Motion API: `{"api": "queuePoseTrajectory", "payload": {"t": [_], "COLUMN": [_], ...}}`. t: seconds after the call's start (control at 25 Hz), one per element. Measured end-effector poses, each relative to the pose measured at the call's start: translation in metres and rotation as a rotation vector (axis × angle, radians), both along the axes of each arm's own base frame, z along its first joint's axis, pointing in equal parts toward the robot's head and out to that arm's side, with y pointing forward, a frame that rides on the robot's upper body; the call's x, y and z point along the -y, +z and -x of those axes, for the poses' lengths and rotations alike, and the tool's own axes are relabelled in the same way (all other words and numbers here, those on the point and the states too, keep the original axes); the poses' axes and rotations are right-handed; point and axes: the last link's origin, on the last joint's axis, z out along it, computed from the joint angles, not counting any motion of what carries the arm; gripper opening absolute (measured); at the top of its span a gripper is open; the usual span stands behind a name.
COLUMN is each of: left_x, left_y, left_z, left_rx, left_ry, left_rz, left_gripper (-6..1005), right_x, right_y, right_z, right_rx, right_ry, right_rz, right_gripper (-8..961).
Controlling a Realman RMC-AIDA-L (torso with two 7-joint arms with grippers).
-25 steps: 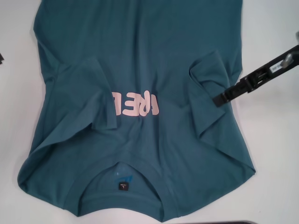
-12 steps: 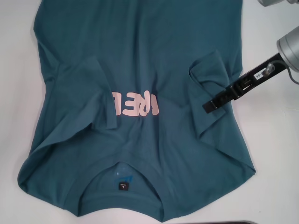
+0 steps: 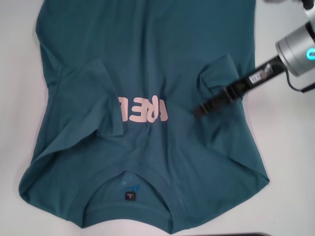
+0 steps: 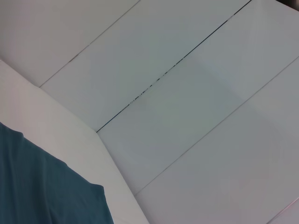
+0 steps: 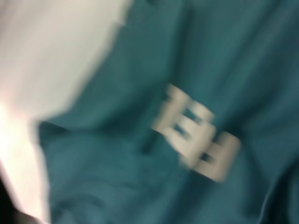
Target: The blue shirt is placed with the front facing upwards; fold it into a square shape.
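Note:
The blue shirt (image 3: 147,59) lies flat on the white table, pale pink lettering (image 3: 142,109) facing up and the collar (image 3: 128,209) with its dark neck label (image 3: 130,196) nearest me. Both sleeves are folded inward: one (image 3: 91,98) on the left, one (image 3: 219,91) on the right. My right gripper (image 3: 198,110) reaches in from the right, just above the folded right sleeve, its tip close to the lettering. The right wrist view shows the shirt (image 5: 107,158) and the lettering (image 5: 196,135) close below. A corner of the shirt (image 4: 42,186) shows in the left wrist view.
Bare white table (image 3: 288,157) runs along both sides of the shirt. The left wrist view looks past the table's edge (image 4: 70,126) to a panelled wall (image 4: 196,93). A dark object (image 3: 246,234) peeks in at the near edge.
My right arm has moved in to the left, from the shirt's right edge to over the folded right sleeve near the lettering. The shirt has not shifted.

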Motion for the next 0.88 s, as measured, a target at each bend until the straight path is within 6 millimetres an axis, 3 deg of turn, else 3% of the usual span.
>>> {"api": "queuePoseTrajectory", "payload": {"t": [0.2, 0.6, 0.88], "left_x": [0.000, -0.001, -0.001], "left_y": [0.000, 0.000, -0.001], "left_z": [0.000, 0.002, 0.002], "left_rx": [0.000, -0.003, -0.001], "left_ry": [0.002, 0.010, 0.015], "left_rz": [0.000, -0.005, -0.006], "left_gripper": [735, 735, 736], "right_x": [0.003, -0.011, -0.019], "right_y": [0.019, 0.053, 0.033], "right_z": [0.020, -0.030, -0.035], "right_rx": [-0.227, -0.060, -0.027], "right_ry": [0.030, -0.127, -0.187], "right_rz": [0.005, -0.159, -0.230], "right_gripper": [733, 734, 734]}}
